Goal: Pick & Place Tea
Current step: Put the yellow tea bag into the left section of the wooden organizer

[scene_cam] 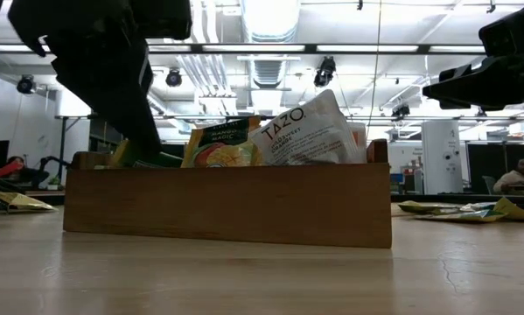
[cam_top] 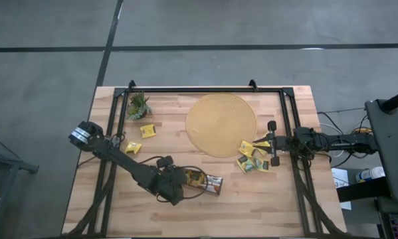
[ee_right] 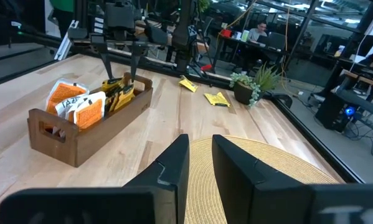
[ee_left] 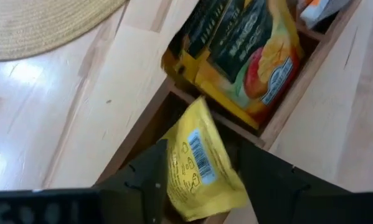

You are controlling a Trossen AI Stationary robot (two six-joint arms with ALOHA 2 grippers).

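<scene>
In the left wrist view a yellow tea sachet [ee_left: 198, 162] sits between the fingers of my left gripper [ee_left: 202, 180], over the near end compartment of the dark wooden tray [ee_left: 286, 106]. That gripper [cam_top: 180, 187] points steeply down at the tray's left end [cam_top: 193, 179]. Several sachets [ee_left: 254, 68] stand upright in the tray, a white one [scene_cam: 301, 131] highest. Loose sachets lie flat on the table [cam_top: 147, 131] [cam_top: 133, 147], and a cluster [cam_top: 254, 159] lies at the round mat's edge [cam_top: 222, 124]. My right gripper [ee_right: 200, 155] waits level at the right, narrowly open and holding nothing. My left gripper has the yellow sachet between its two fingers [ee_left: 150, 180], which stand at the sachet's two side edges [ee_left: 172, 177]; its barcode face is turned toward the wrist. The fingers slant down from above. The sachet reaches far back between them and its far end [ee_left: 198, 109] dips into the tray's end compartment.
A small green plant [cam_top: 137, 106] stands at the far left corner. A black frame [cam_top: 205, 89] runs along the table's far and side edges. Bare wood lies in front of the tray [cam_top: 205, 212]. People sit at desks in the room beyond [ee_right: 258, 31].
</scene>
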